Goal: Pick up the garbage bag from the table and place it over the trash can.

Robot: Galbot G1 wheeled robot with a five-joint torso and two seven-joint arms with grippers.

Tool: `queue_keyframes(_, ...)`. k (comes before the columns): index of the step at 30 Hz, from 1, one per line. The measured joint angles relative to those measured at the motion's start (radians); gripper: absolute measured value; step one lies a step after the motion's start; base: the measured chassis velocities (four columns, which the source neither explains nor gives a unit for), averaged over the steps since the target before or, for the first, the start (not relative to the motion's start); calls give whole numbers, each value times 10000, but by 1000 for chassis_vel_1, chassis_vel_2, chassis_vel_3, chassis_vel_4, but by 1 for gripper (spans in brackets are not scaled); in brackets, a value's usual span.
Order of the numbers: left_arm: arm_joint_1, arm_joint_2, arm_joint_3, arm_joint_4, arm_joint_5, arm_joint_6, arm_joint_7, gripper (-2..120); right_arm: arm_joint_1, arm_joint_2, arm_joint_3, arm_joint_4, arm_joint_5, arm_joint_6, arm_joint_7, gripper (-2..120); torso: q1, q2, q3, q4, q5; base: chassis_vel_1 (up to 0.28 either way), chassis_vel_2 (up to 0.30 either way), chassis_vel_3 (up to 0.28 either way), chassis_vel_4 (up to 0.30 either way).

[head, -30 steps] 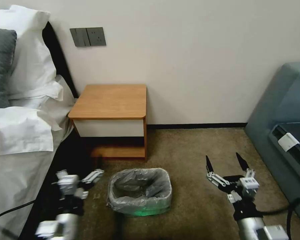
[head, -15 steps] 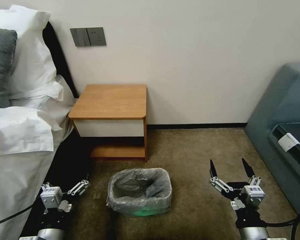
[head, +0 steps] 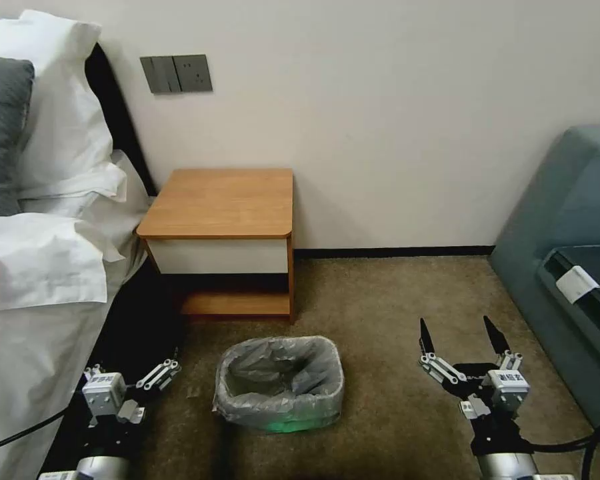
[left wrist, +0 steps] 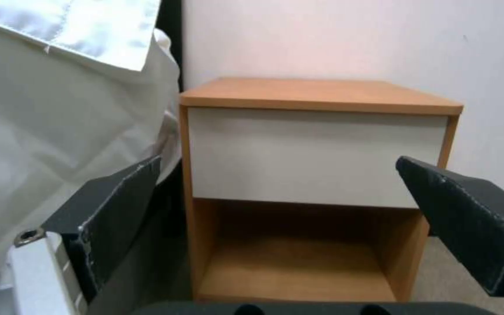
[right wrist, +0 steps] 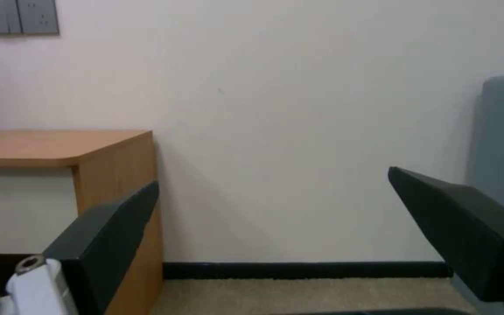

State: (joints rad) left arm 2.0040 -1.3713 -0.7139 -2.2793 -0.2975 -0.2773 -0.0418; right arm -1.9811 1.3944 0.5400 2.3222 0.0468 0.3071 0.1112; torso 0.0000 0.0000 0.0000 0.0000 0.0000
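Jaws spread wide, empty — left gripper [head: 155, 357], right gripper [head: 459, 335]

The trash can [head: 280, 412] is wrapped by the garbage bag [head: 280, 380], hiding its walls and rim

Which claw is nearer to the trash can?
Left. The left claw is just beside the trash can, by the bed; the right claw is farther off, over the carpet.
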Motion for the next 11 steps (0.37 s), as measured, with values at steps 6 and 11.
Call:
queue_keyframes(6,-3,0,5,0,0,4,-7,100,4,-3,-4,3,5,-4,4,100,0,1,0,0,0,0,0,0,0)
queue_keyframes(11,-6,0,9,0,0,7,-11,100,3,-6,-7,6,8,-7,7,100,0,0,0,0,0,0,0,0,0)
